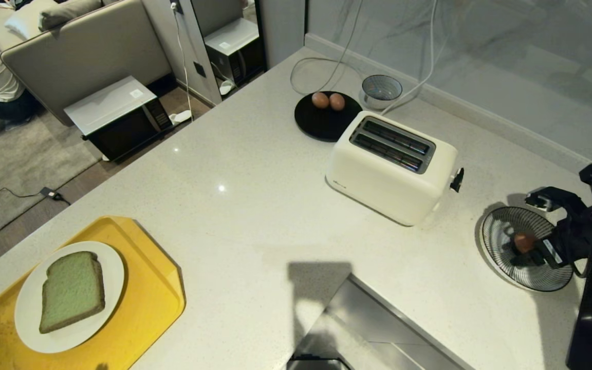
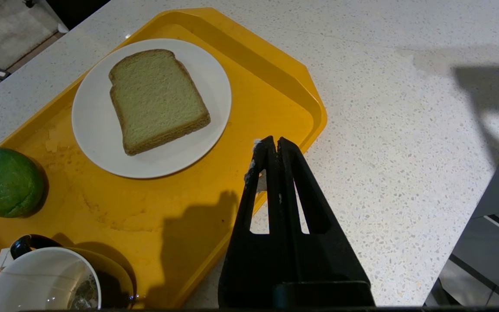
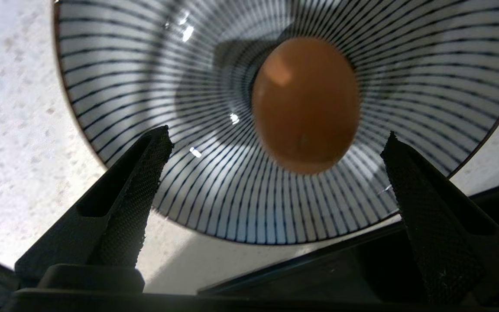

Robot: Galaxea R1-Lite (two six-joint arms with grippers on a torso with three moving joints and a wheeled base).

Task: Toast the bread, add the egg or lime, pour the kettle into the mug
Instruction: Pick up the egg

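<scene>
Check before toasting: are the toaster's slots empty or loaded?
Empty: both slots of the toaster show only dark gaps, and the bread lies on its plate.

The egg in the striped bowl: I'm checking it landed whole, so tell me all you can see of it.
The egg is smooth, reddish-brown and oval, with no crack showing. It lies on its side at the bottom of the striped bowl. The right hand hangs over it, open, fingers on either side and clear of the shell.
</scene>
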